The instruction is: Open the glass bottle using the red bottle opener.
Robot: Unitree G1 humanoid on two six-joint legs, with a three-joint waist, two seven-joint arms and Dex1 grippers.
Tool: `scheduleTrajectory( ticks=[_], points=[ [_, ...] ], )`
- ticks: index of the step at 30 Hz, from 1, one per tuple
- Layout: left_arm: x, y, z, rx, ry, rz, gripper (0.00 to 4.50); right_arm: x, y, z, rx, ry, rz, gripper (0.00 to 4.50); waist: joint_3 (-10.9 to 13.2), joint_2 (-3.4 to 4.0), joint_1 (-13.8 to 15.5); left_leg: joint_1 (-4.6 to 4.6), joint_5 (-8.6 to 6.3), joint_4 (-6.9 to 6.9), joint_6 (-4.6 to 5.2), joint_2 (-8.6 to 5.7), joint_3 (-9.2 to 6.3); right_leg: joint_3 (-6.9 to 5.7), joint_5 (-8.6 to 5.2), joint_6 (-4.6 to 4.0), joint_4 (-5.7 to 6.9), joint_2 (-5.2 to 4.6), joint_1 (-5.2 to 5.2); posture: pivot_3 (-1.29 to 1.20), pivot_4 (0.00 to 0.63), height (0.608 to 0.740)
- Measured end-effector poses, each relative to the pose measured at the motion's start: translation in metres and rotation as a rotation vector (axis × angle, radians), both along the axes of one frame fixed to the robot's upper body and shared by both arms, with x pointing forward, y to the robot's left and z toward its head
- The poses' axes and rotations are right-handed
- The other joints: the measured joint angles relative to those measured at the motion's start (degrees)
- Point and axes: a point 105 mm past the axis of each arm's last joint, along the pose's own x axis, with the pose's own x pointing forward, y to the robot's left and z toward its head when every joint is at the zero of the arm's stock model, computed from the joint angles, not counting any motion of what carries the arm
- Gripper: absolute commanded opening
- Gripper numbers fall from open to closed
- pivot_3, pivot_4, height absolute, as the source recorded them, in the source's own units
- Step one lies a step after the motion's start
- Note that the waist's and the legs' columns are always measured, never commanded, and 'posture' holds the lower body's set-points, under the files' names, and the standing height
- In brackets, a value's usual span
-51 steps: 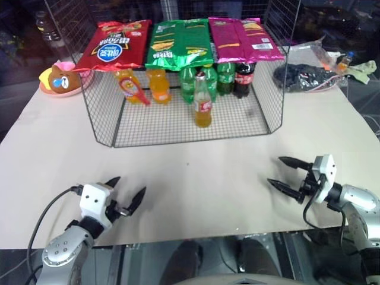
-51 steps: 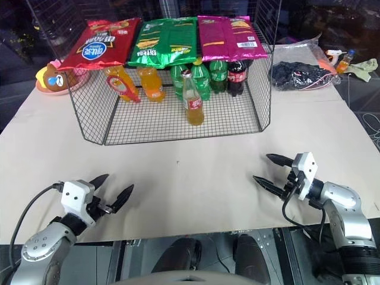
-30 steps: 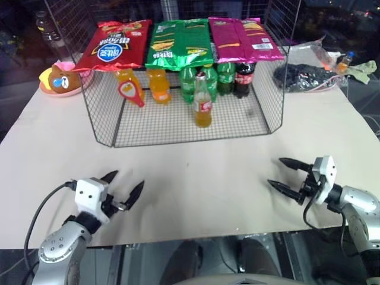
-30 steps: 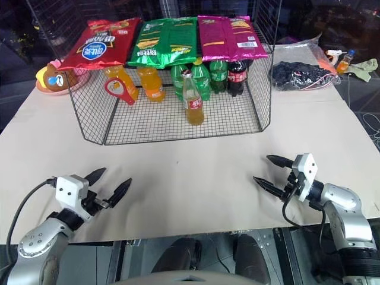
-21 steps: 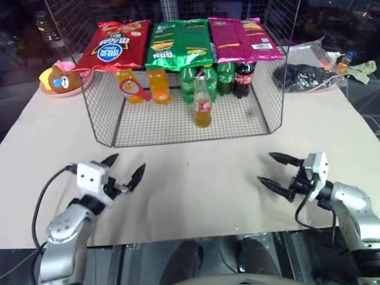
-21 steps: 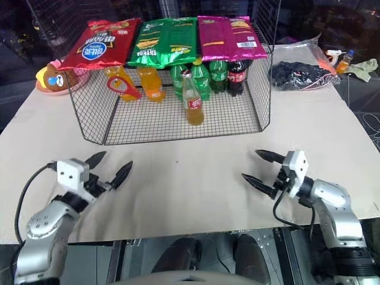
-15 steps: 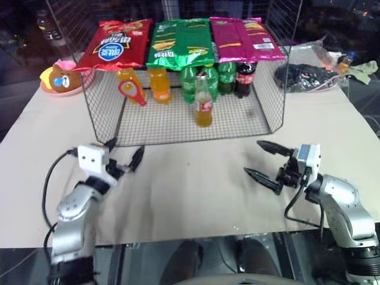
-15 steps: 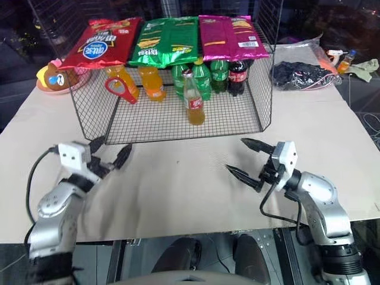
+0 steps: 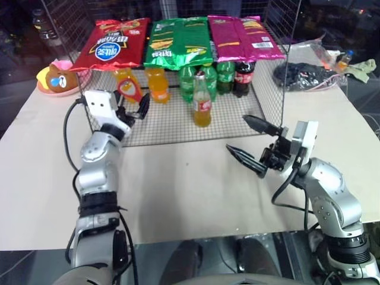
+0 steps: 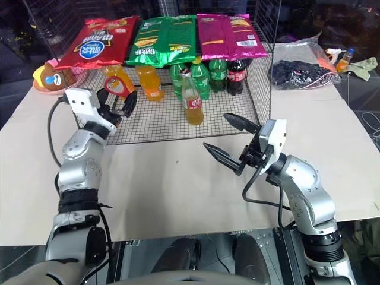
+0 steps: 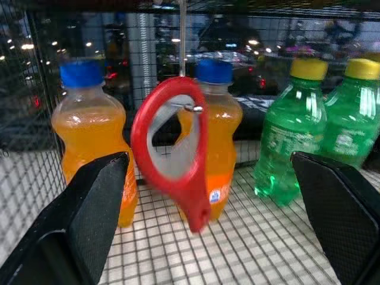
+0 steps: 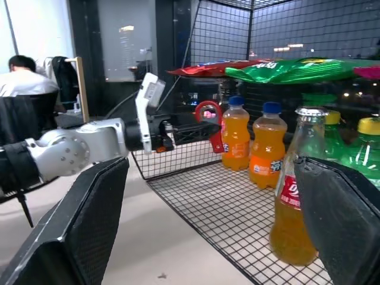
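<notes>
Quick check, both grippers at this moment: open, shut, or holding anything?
Left gripper: open, holding nothing, at the red opener hanging in the wire rack.
Right gripper: open, holding nothing, in front of the glass bottle.

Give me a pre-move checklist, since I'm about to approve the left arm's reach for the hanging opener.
1. Left gripper open: ok.
2. Thin red bottle opener with oval loop hanging between the left fingers' line: ok.
3. Opener gripped: not ok, fingers apart from it.
4. Small clear glass bottle of orange drink with red label upright on the wire mesh rack, metal cap on: ok.
5. Right gripper open, short of the bottle: ok.
6. How firmly the opener hangs: cannot tell.
</notes>
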Motion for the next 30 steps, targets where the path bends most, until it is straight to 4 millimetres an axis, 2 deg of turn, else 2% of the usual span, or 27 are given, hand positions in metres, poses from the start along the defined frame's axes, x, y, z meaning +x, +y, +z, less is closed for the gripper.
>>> scheduleTrajectory(
  ticks=[4,8,10,12,18,19,25,30],
  points=[
    [0.010,-0.007,0.002,-0.018,-0.016,0.002,4.50,0.001,0.000,0.000,-0.001,0.000,-0.008,4.47,0.0,-0.04,-0.1,-0.28,0.02,0.13,-0.02,-0.01,0.08,0.08,0.00,0.00,0.29,0.00,-0.37,0.00,0.150,0.740],
    [0.013,-0.005,-0.002,-0.013,-0.018,0.025,4.50,0.001,-0.002,-0.002,0.000,0.002,-0.030,4.47,0.0,-0.04,-0.3,-0.54,0.03,0.38,-0.04,-0.01,0.08,0.09,0.00,0.00,0.54,0.02,-0.60,0.00,0.150,0.740],
    [0.014,-0.003,-0.004,-0.019,-0.019,0.033,4.01,0.001,-0.003,-0.003,-0.001,0.003,-0.035,4.50,0.0,-0.04,-0.2,-0.61,0.03,0.58,-0.04,-0.02,0.04,0.05,0.00,0.00,0.63,0.02,-0.60,0.00,0.150,0.740],
    [0.014,-0.003,0.000,-0.023,-0.033,0.034,3.30,0.001,-0.003,-0.005,-0.006,0.003,-0.040,4.50,0.0,-0.04,-0.1,-0.64,0.03,0.77,-0.04,-0.04,0.02,0.05,0.01,0.01,0.72,0.01,-0.58,0.00,0.150,0.740],
    [0.013,0.000,0.003,-0.048,-0.048,0.029,0.36,0.003,-0.005,-0.006,-0.009,-0.001,-0.050,4.50,0.0,-0.05,-0.1,-0.63,0.03,0.88,-0.03,-0.05,-0.01,0.04,0.01,0.02,0.84,0.02,-0.57,0.00,0.150,0.740],
    [0.013,0.002,0.003,-0.058,-0.051,0.032,0.05,0.003,-0.005,-0.006,-0.009,-0.003,-0.051,4.50,0.0,-0.05,-0.1,-0.63,0.03,0.88,-0.04,-0.05,-0.01,0.03,0.01,0.02,0.83,0.02,-0.58,0.00,0.150,0.740],
    [0.010,0.002,-0.002,-0.114,-0.029,-0.005,0.05,0.006,-0.006,-0.010,-0.008,0.008,-0.058,4.50,0.0,-0.06,-0.1,-0.64,0.03,0.88,-0.03,-0.06,-0.01,0.04,0.01,0.02,0.82,0.00,-0.57,0.00,0.150,0.740],
    [0.001,-0.004,0.001,-0.265,-0.031,-0.112,0.05,0.006,-0.006,-0.010,-0.009,0.000,-0.059,4.50,0.0,-0.06,0.0,-0.65,0.03,0.89,-0.03,-0.04,-0.06,0.01,0.01,0.02,0.82,0.00,-0.56,0.00,0.150,0.740]
  ],
)
